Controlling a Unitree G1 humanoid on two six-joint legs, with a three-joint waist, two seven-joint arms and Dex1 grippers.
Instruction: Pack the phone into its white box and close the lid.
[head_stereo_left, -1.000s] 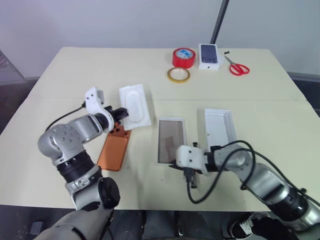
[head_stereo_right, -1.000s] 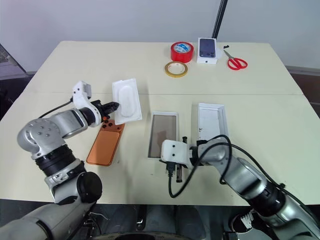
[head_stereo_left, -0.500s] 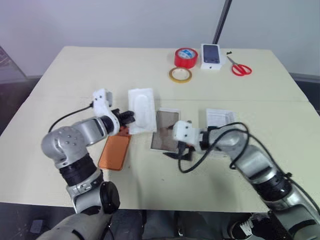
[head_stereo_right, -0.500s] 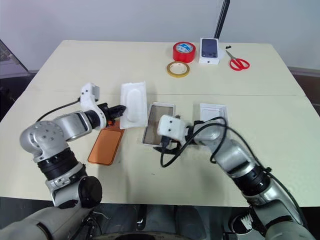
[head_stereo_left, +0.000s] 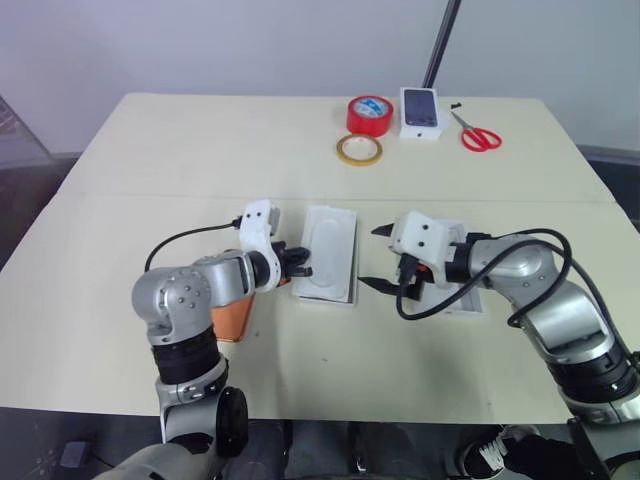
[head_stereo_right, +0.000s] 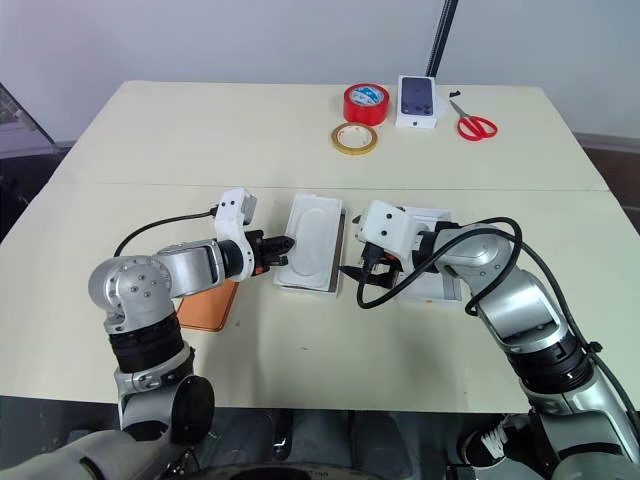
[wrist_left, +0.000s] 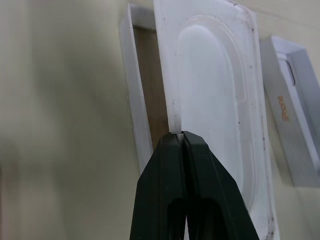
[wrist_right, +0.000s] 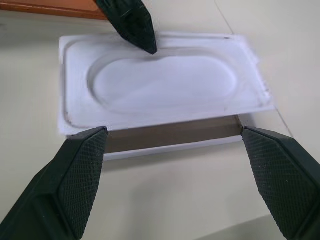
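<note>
My left jaws (head_stereo_left: 301, 268), pinched shut on the near-left edge of the white insert (head_stereo_left: 330, 253), hold it askew over the white box (wrist_left: 143, 90) mid-bench—long axes both running front-to-back—while my right jaws (head_stereo_left: 377, 257) gape empty beside it; the phone (head_stereo_right: 207, 305) lies left, the lid (head_stereo_left: 462, 285) right.

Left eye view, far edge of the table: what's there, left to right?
Yellow tape ring → red tape roll → small box printed with a phone → red-handled scissors.
</note>
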